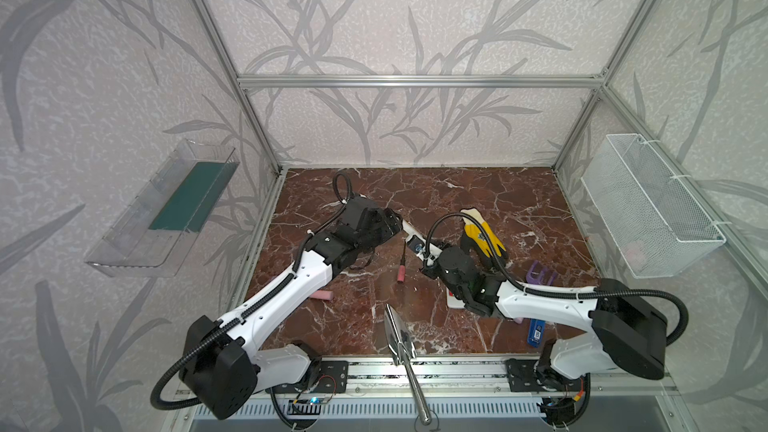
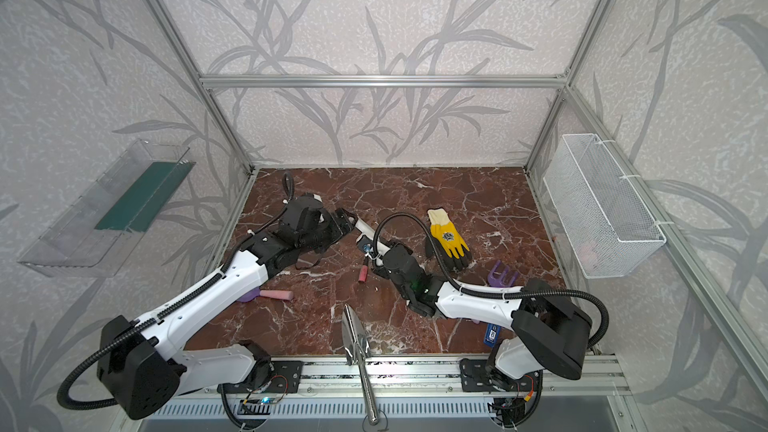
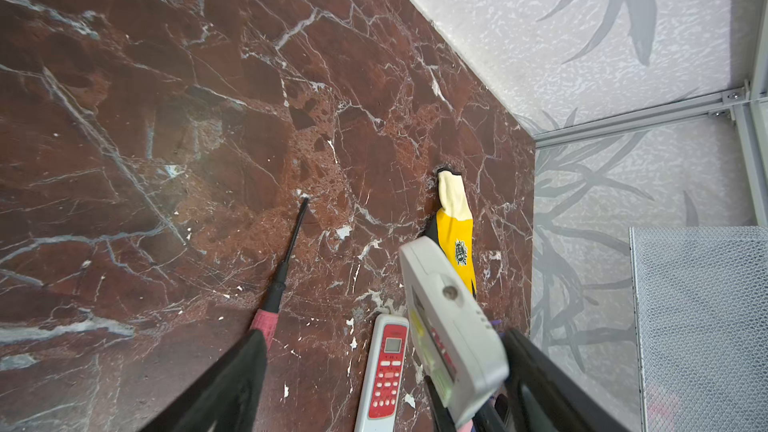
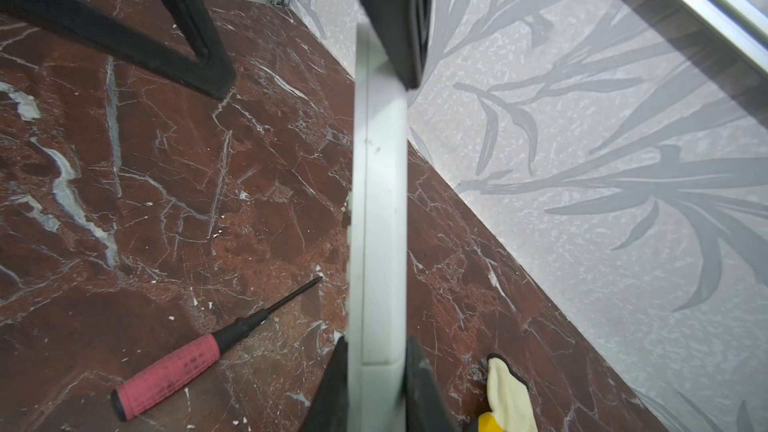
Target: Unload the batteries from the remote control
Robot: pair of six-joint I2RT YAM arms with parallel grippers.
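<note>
A slim white plastic remote point(image 3: 453, 326), its back compartment uncovered, hung tilted above a glossy red-brown marble table point(image 3: 166, 118). Small cylindrical batteries point(image 3: 438, 376), yellow and green, sat inside that compartment. The right gripper point(image 4: 376, 342) pinched one end of the remote between black fingers. The left gripper point(image 3: 384, 340) gaped wide around the other end, not clamped on it.

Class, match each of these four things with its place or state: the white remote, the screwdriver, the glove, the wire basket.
Things:
1 white remote
2 screwdriver
3 glove
4 wire basket

Places or states:
A hangs on the side wall
B lies on the table, pink handle
C clamped in the right gripper
D lies on the table, yellow and black

Pairs: 1-C, 2-B, 3-D, 4-A
</note>
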